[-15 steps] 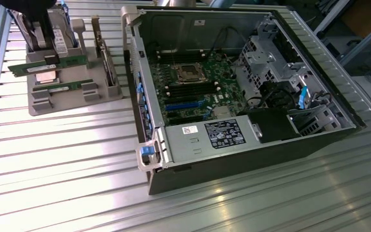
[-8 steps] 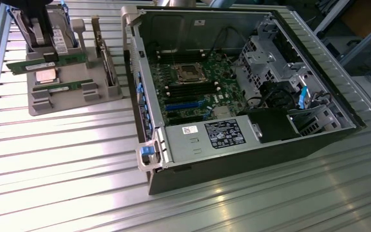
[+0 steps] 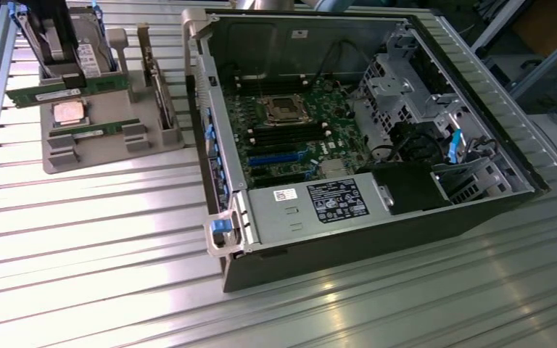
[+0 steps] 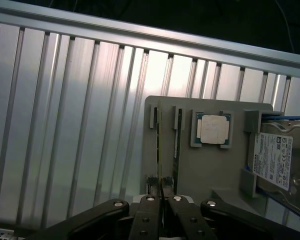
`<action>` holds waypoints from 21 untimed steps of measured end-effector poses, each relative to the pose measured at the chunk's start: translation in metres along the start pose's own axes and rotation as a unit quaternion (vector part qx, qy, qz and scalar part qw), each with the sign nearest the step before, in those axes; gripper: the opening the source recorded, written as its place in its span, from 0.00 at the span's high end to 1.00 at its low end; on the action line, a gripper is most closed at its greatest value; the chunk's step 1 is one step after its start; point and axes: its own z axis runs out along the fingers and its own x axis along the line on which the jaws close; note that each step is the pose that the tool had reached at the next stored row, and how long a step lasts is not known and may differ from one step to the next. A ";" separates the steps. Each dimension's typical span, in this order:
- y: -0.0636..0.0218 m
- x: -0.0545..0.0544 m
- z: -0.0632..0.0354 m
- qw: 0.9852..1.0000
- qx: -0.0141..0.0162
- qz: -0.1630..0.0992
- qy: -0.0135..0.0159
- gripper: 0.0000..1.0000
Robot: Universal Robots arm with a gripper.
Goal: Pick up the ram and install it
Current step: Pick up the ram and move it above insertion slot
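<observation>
One ram stick in grey tray (image 3: 58, 164), another in closed gripper (image 4: 161, 187) overhead, facing down.

No lettering is readable from here, neither on the power supply (image 3: 322, 204) labels inside the computer case (image 3: 356, 250) nor on the hard drive (image 4: 273, 161) label.

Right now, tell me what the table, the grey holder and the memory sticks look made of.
Table: ribbed bare metal, likely aluminium; it glares brightly.
Grey holder: probably matt plastic; dull, no reflections.
Memory sticks: green circuit board with dark chips and a white sticker.
</observation>
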 end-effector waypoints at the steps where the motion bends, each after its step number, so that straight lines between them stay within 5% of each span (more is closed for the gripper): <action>1: 0.0000 0.000 -0.0012 1.000 0.000 0.000 0.000 0.87; 21: 0.0011 -0.001 -0.0240 1.000 0.000 0.000 0.000 0.87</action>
